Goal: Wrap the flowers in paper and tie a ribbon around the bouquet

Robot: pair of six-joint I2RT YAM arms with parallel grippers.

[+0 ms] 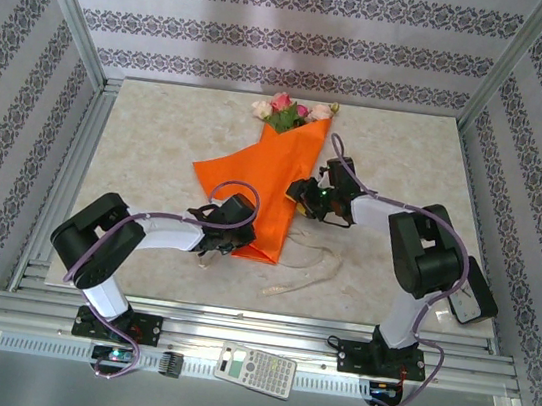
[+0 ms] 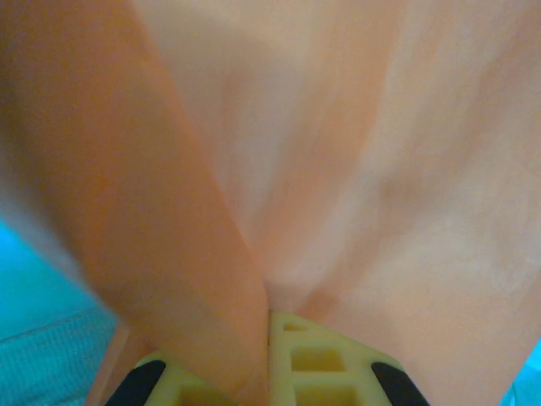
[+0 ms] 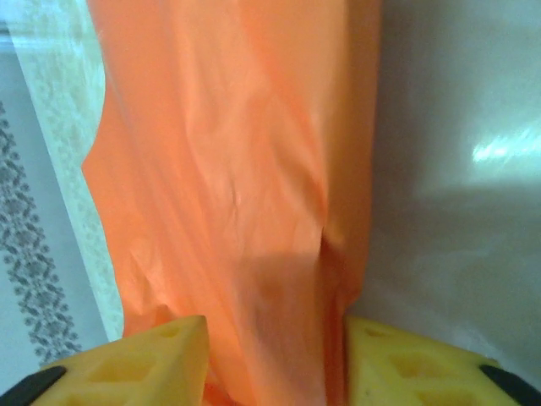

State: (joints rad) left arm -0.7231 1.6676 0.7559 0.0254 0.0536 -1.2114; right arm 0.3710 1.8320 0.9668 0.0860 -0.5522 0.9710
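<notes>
- Clearance, left side: bare table (image 1: pixel 148 145) is seen between the paper's loose flap and the side rail. This room is judged ample for drawing the flap across.
- Left gripper (image 1: pixel 228 242): found clamped on the narrow near end of the paper (image 1: pixel 255 176), with the sheet pinched flat between its fingers (image 2: pixel 321 364). A firm hold here is advised as the anchor for the wrap.
- Flowers (image 1: pixel 289 113): the heads are seen at the far, wide end of the paper. The stems are covered.
- Right gripper (image 1: pixel 304 196): set at the roll's right edge, jaws part-way apart astride a fold. The fold is not squeezed. For a snug wrap, the fold should be fully taken up before it is rolled leftward, and the thin sheet spared from tearing.
- Ribbon (image 1: pixel 310 272): lying loose and untied on the table, just right of the paper's near tip. It should be kept clear of the arm's sweep.
</notes>
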